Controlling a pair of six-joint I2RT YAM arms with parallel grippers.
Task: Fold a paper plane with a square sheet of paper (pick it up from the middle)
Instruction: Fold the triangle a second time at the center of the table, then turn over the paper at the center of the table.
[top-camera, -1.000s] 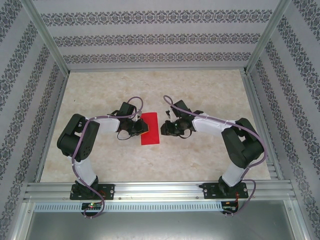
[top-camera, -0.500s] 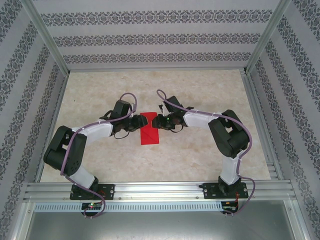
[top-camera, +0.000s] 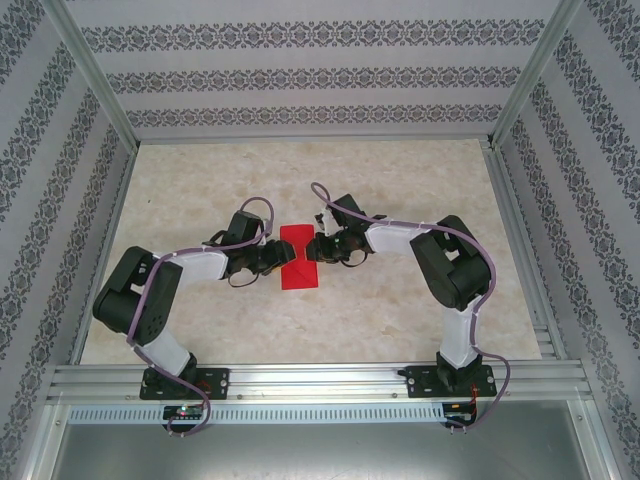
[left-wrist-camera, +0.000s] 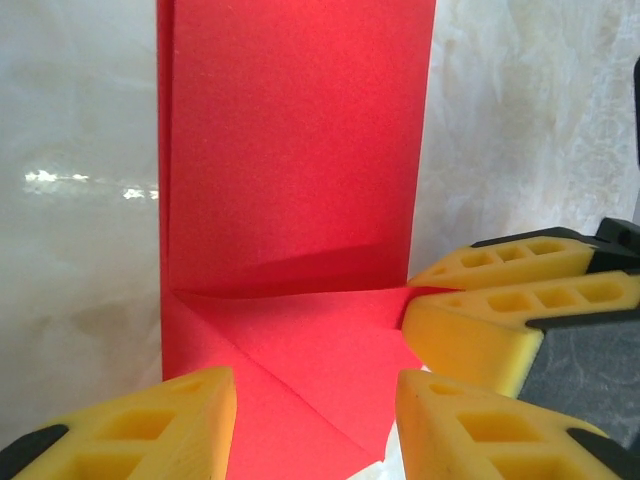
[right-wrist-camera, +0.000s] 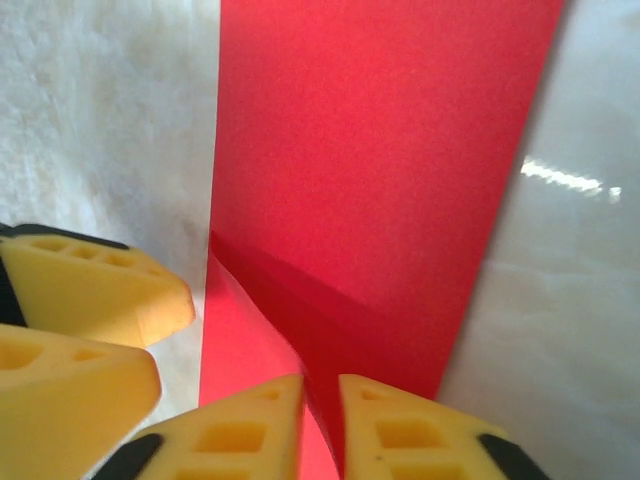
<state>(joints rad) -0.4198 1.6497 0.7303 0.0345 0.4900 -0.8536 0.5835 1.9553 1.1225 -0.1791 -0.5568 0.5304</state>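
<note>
Bright red folded paper strip (top-camera: 299, 264) lies mid-table, long axis running away from the bases, diagonal flap creased at one end. Left gripper (left-wrist-camera: 315, 395) is spread wide astride it. Right gripper (right-wrist-camera: 320, 395) pinches the flap, whose edge is hidden between its pads.

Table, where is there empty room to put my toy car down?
The table is bare across the far part, between the back wall and the arms. Another bare strip lies in front, between the red paper and the two arm bases. The middle is crowded: the left hand and right hand meet at the paper.
</note>
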